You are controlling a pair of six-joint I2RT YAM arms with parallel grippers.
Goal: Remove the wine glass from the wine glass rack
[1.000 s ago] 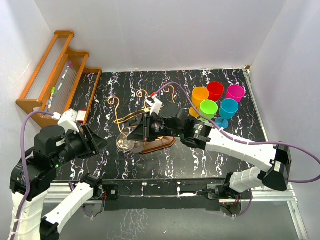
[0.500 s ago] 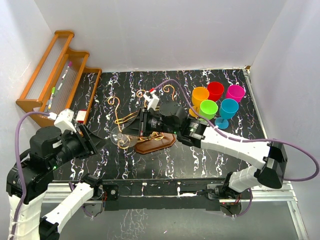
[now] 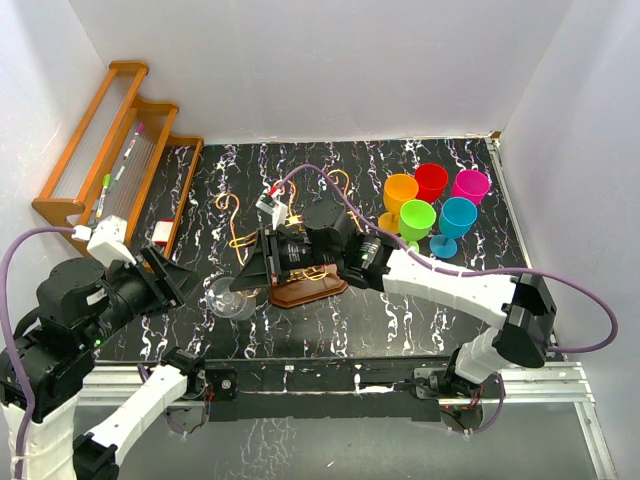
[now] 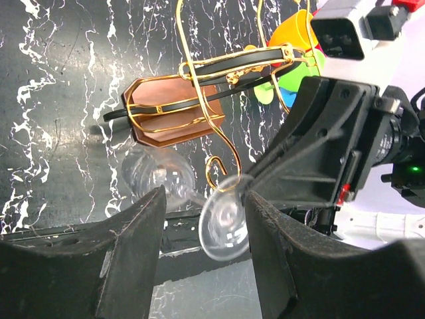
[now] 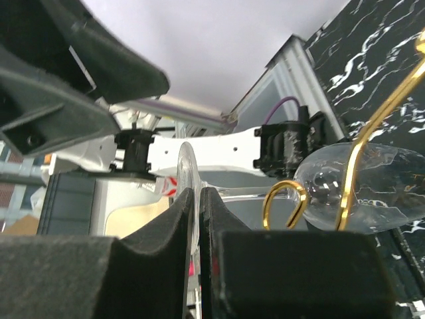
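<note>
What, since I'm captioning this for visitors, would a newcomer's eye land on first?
First, the right claw pinching the foot of a clear wine glass, held upside down near the front middle of the black marbled table, close by the gold wire rack. Next, the cluster of bright cups at the far right.
</note>
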